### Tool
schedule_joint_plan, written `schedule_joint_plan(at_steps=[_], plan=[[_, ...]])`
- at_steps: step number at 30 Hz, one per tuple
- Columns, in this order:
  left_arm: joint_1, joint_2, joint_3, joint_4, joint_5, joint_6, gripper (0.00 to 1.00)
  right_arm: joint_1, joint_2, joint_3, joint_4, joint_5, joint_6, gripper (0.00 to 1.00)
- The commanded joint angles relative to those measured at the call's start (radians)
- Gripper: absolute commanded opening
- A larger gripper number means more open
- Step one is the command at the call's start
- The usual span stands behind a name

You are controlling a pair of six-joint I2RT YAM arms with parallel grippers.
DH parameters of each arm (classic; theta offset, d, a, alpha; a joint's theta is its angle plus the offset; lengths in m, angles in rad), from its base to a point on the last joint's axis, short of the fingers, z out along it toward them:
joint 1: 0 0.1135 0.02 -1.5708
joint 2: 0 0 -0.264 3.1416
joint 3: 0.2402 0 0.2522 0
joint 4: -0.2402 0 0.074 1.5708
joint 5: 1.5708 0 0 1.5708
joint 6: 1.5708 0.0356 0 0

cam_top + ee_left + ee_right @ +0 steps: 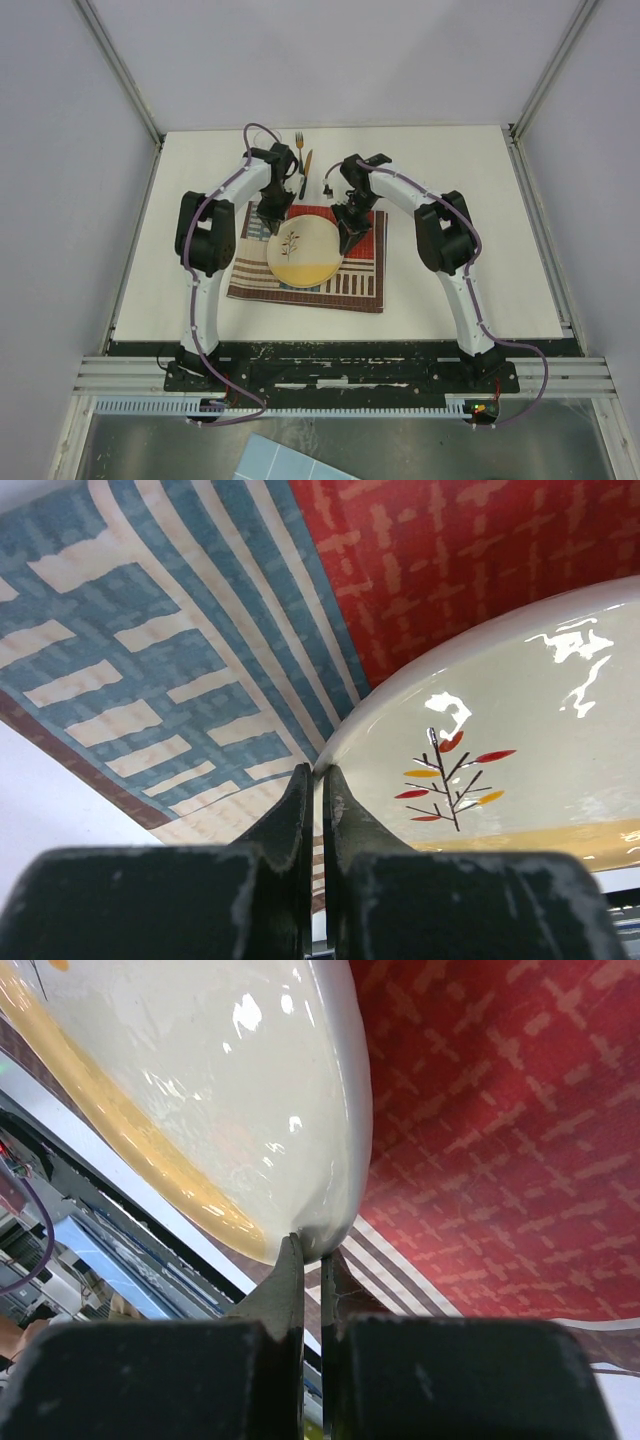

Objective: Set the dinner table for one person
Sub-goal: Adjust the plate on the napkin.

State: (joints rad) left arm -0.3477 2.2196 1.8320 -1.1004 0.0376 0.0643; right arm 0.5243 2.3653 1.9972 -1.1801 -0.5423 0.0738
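Counter (450,290) is bearing a striped placemat (358,285) as left jaws and right jaws are clamping opposite rims of a plate (300,255), both wrist views cropping it.

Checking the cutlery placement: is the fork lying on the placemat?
No, the fork lies on the bare dinner table beyond the far edge of the placemat.
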Motion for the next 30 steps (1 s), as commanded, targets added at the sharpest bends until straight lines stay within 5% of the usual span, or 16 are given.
schedule_joint_plan(at_steps=[1,20,24,30], plan=[[-0.043,0.009,0.078,0.143,0.124,-0.04,0.03,0.061,-0.098,-0.02,0.042,-0.168,-0.063,0.02],[-0.052,0.033,0.106,0.132,0.121,-0.04,0.03,0.065,-0.093,-0.054,0.066,-0.142,-0.051,0.02],[-0.052,0.025,0.114,0.116,0.123,-0.034,0.03,0.063,-0.101,-0.042,0.057,-0.076,-0.058,0.21],[-0.051,-0.034,0.112,0.101,0.066,-0.015,0.15,0.035,-0.133,-0.027,0.068,0.002,-0.069,0.19]])
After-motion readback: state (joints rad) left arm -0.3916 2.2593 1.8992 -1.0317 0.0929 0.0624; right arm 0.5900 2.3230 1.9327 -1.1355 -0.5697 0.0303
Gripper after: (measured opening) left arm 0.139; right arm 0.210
